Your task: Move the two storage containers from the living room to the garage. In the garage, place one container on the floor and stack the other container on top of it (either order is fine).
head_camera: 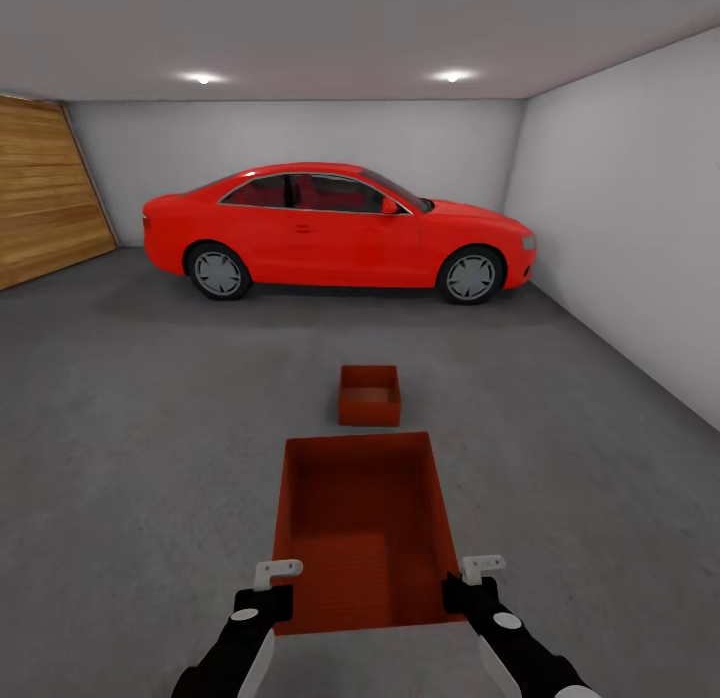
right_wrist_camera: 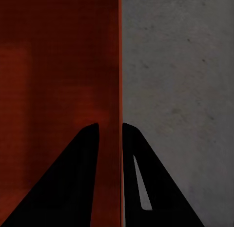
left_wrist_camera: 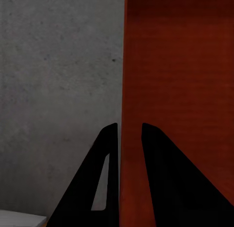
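Note:
I am in the garage. One rust-red storage container (head_camera: 369, 396) sits alone on the dark grey floor (head_camera: 150, 448), ahead of me. The other storage container (head_camera: 360, 528) hangs in front of me above the floor, open side up, held at its near end by both grippers. My left gripper (head_camera: 275, 590) is shut on its left wall and my right gripper (head_camera: 470, 586) on its right wall. In the left wrist view, the gripper (left_wrist_camera: 129, 125) straddles the wall of the container (left_wrist_camera: 180, 90). The right wrist view shows the same for the gripper (right_wrist_camera: 110, 124) and container (right_wrist_camera: 58, 90).
A red coupe car (head_camera: 340, 233) is parked across the back of the garage. A white wall (head_camera: 640, 248) runs along the right and a wood-panelled surface (head_camera: 45, 193) stands at the left. Open concrete lies on both sides of the containers.

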Motion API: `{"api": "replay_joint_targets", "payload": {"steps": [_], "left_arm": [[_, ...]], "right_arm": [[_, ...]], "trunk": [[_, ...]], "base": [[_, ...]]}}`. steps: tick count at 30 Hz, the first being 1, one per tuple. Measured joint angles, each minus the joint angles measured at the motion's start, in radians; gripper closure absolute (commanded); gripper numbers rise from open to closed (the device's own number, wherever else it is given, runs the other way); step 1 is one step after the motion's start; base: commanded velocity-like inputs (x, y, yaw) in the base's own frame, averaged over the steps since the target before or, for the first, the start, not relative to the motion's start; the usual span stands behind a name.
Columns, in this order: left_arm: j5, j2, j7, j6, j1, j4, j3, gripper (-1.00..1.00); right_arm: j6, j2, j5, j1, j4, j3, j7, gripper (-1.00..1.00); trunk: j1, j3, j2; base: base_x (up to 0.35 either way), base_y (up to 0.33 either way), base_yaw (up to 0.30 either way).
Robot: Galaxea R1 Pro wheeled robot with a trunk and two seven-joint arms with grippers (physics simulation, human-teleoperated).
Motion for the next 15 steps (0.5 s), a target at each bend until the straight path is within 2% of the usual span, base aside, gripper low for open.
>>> {"api": "replay_joint_targets", "payload": {"steps": [4,15], "left_arm": [[0.0,0.0,0.0,0.0,0.0,-0.001,0.0,1.0],[0.0,0.0,0.0,0.0,0.0,0.0,0.0,1.0]], "right_arm": [[0.0,0.0,0.0,0.0,0.0,0.0,0.0,1.0],[0.0,0.0,0.0,0.0,0.0,0.0,0.0,1.0]], "trunk": [[0.0,0.0,0.0],[0.0,0.0,0.0]], "base": [[0.186,0.0,0.0],[0.015,0.0,0.0]]}}
